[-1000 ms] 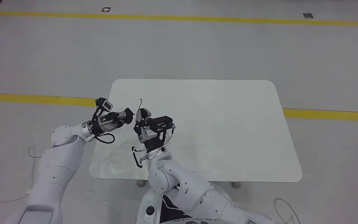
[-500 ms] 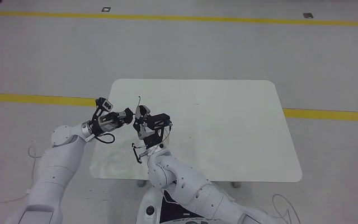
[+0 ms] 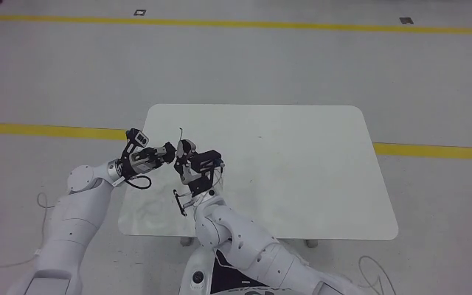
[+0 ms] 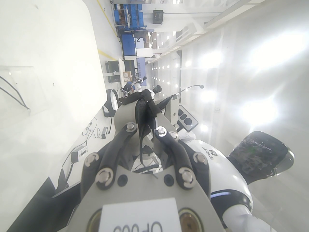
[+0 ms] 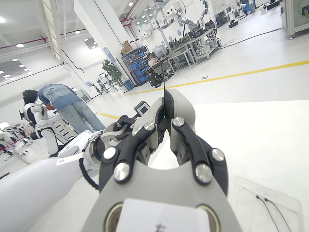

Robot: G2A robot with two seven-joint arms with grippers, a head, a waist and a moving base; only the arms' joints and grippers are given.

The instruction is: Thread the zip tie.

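Observation:
A thin black zip tie [image 3: 181, 135] is held in the air over the left part of the white table [image 3: 295, 162], between my two grippers. My left gripper [image 3: 169, 153] comes in from the left and is shut on the tie's strap [image 4: 142, 117]. My right gripper [image 3: 183, 156] faces it, almost touching, and is also shut on the tie. The tie's free tail [image 5: 164, 85] sticks straight out beyond the right gripper's [image 5: 165, 102] closed fingers. The tips of my left gripper [image 4: 144, 102] press against a dark bunched part of the tie.
A clear flat tray [image 5: 265, 194] with spare black zip ties lies on the table near its front left; the same tray [image 4: 14, 83] shows in the left wrist view. The table's right half is bare white surface.
My right gripper has shifted a little to the left, closing the gap to the left gripper. The left arm has hardly moved.

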